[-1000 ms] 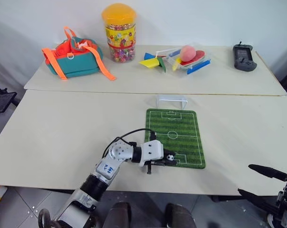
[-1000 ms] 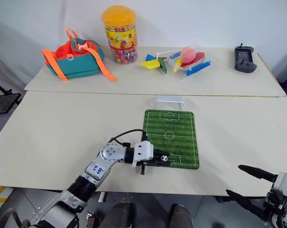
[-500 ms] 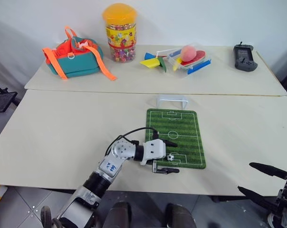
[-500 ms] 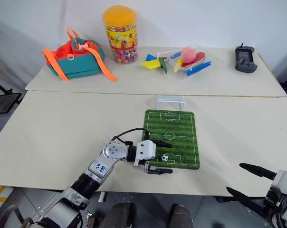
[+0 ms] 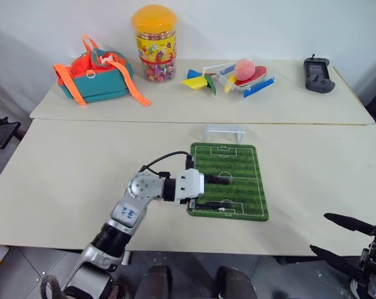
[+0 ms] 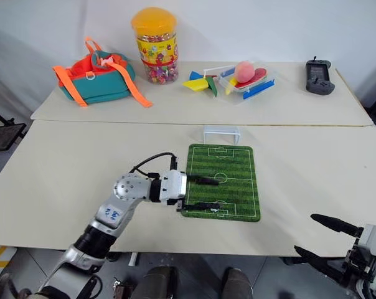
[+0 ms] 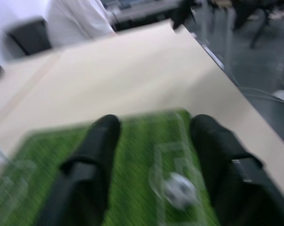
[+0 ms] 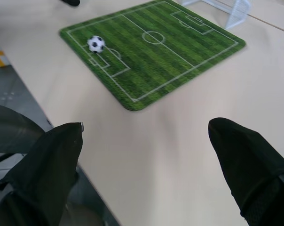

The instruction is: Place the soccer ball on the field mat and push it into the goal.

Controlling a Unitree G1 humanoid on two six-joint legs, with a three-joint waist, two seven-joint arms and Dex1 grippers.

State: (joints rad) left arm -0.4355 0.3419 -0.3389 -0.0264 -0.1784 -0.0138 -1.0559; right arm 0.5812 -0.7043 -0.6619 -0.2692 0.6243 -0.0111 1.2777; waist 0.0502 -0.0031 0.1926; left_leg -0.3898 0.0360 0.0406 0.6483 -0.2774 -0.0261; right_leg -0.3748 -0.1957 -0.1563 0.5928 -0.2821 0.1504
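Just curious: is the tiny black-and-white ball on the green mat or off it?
On it: the soccer ball rests on the field mat, near its white penalty-box lines.

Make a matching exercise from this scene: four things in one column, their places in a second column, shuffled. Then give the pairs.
Things:
1. ball
2. goal
3. candy jar
4. handheld console

Places:
A. far table, beside the orange-strapped bag
B. on the mat, near its front edge
C. far table, right end
D. on the table just beyond the mat's far edge

Pairs: 1-B, 2-D, 3-A, 4-C
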